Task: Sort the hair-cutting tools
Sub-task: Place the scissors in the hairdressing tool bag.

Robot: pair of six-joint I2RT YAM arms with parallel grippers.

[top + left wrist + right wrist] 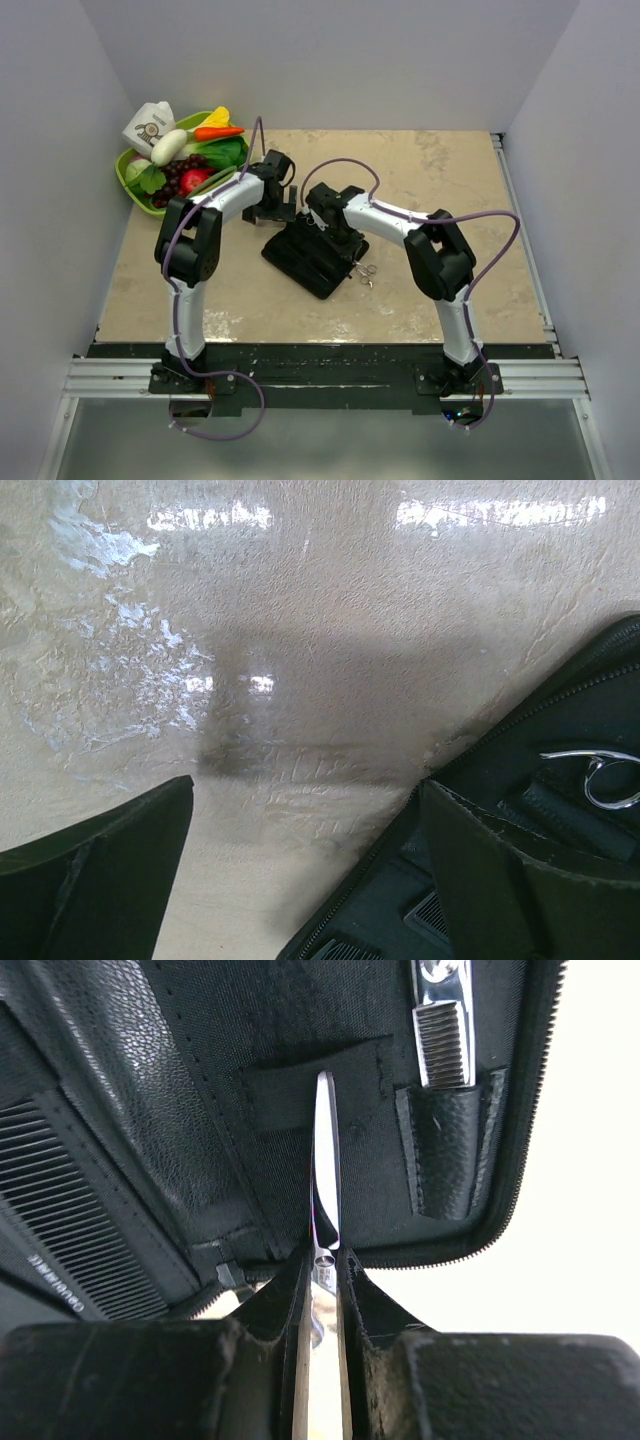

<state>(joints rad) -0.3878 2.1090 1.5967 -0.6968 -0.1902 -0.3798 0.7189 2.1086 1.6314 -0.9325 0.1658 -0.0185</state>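
The black case (300,262) lies open in the middle of the worktop (430,180), just in front of both arms. The right end effector (322,1260) hangs over the case's open inside, its fingers pressed together on the blades of one pair of silver scissors (325,1160). The blades stick out past the fingertips and point into the lining. Their tip lies against a stitched fabric band, and I cannot tell whether it has slipped under it.

The black comb (70,1220) sits inside the case, its teeth showing to the left of the blade in the right wrist view. On the other side of the blade, a silver metal tool (445,1020) with a ridged section stands in a leather pocket near the zip edge.

The second scissors (365,272) lie in the case, at its far corner.

The left end effector (305,785) is spread wide and holds nothing. It hovers low at the case's far left edge, one finger (100,880) over bare worktop and the other over the case's zip border.

A green basket (125,175) of toy produce stands at the far left corner, well apart from the case.
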